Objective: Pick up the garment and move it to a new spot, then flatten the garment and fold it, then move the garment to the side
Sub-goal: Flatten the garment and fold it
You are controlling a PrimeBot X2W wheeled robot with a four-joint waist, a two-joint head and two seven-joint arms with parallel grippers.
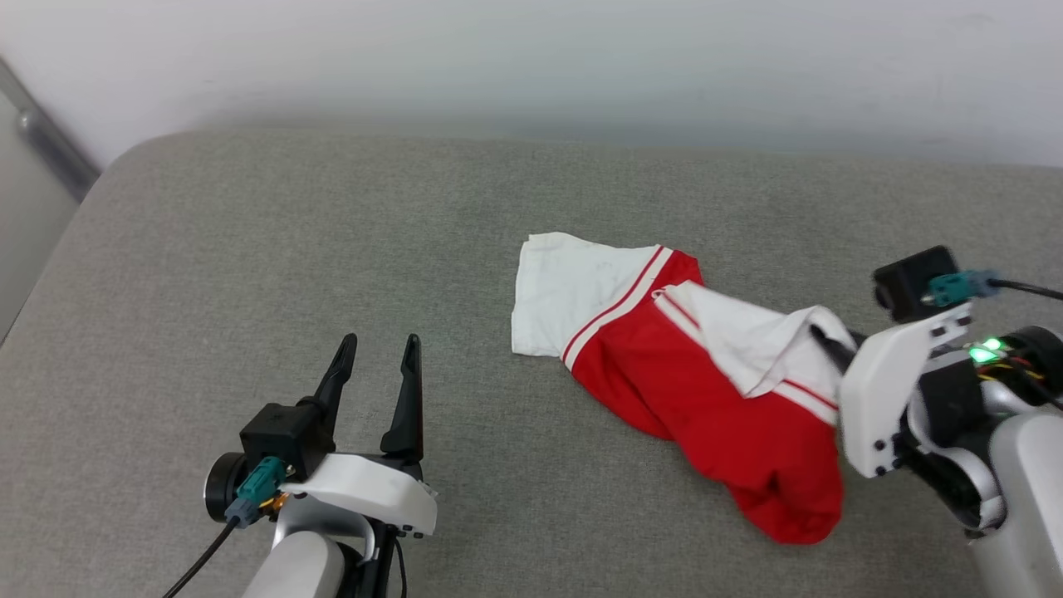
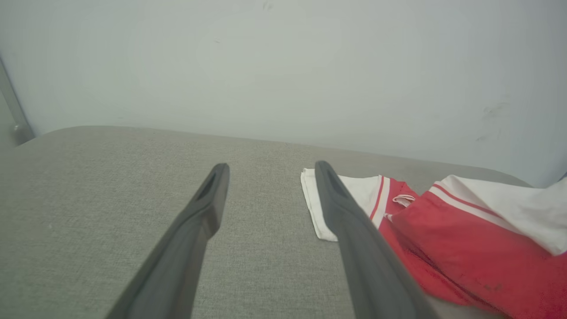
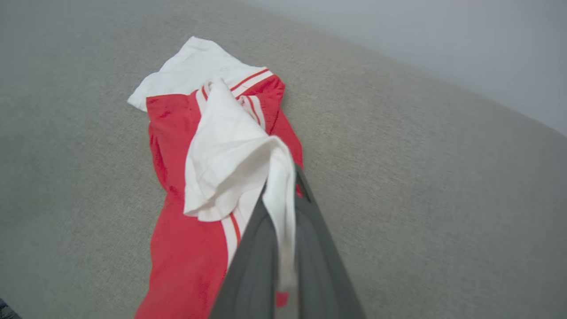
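A: Right gripper (image 3: pixel 281 188) is clamped on a thin edge of the white sleeve (image 3: pixel 230 159). The red jersey (image 1: pixel 706 407) lies bunched on the grey cushion (image 1: pixel 249 249), right of centre.
B: Risk?
A: Shallow pinch. It could slip on the lift, or the body could drag and twist. Left gripper (image 1: pixel 380 342) is spread wide, empty, well apart.

The counter (image 1: pixel 249 274) has a grey woven cover. It lies under the left claw (image 1: pixel 380 340) and reaches far ahead of it, with a rounded corner to the claw's far left. Behind the counter, ahead of the claw, stands a pale wall (image 1: pixel 531 58). A grey bar (image 1: pixel 50 141) runs slantwise far to the left.
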